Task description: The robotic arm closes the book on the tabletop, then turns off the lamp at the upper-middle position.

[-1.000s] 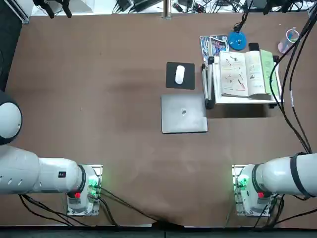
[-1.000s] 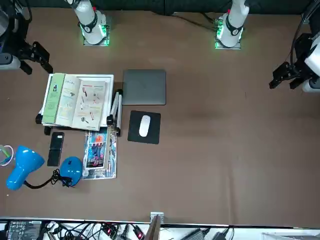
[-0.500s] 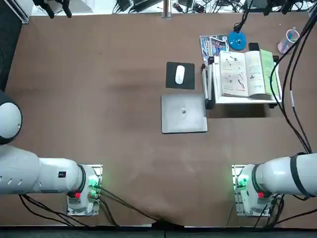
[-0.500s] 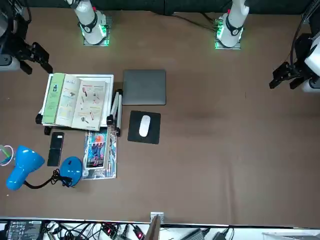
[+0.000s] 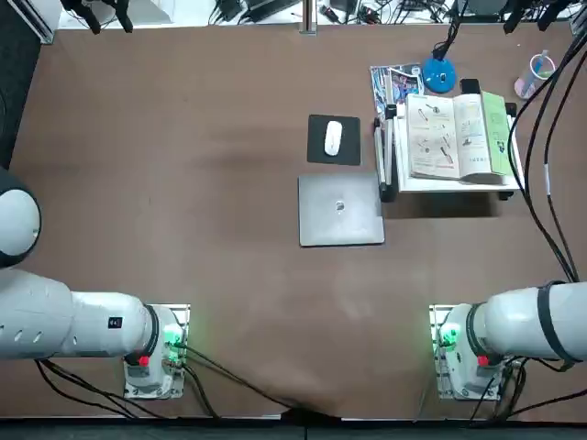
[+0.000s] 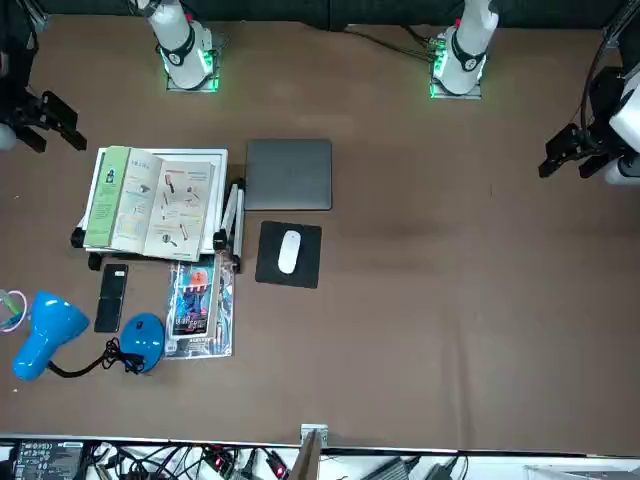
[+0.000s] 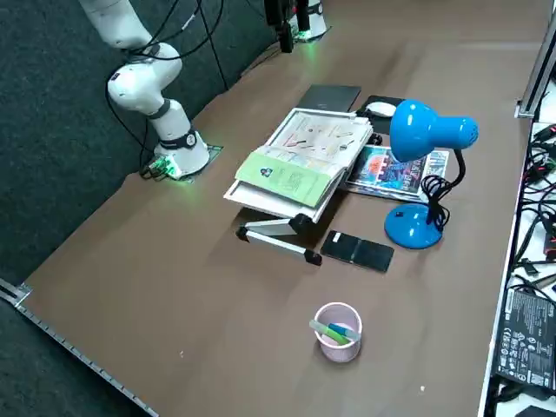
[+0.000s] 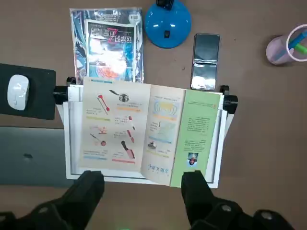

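The book [image 5: 459,137] [image 6: 155,200] [image 7: 304,152] [image 8: 139,129] lies open on a white stand [image 8: 221,143], white pages up and the green cover flap on the robot's right. The lamp's blue disc base [image 5: 439,75] [image 6: 143,338] [image 7: 413,228] [image 8: 167,21] stands just behind it, with the blue head [image 6: 45,335] [image 7: 426,130] on a black neck. My right gripper [image 8: 143,176] [image 6: 45,118] hangs high over the stand's near edge. It is open and holds nothing. The brown tabletop [image 5: 183,183] carries everything.
A glossy magazine [image 5: 396,82] [image 8: 112,40] and a black phone [image 6: 112,297] [image 8: 205,55] lie behind the stand. A pink cup [image 5: 535,75] [image 7: 337,330] is at the far right. A mouse [image 5: 334,137] on its pad and a grey laptop [image 5: 340,209] sit left of the stand.
In the front view my right gripper has shifted toward the robot's right, and its cables have swung the same way. The book and lamp have not moved.
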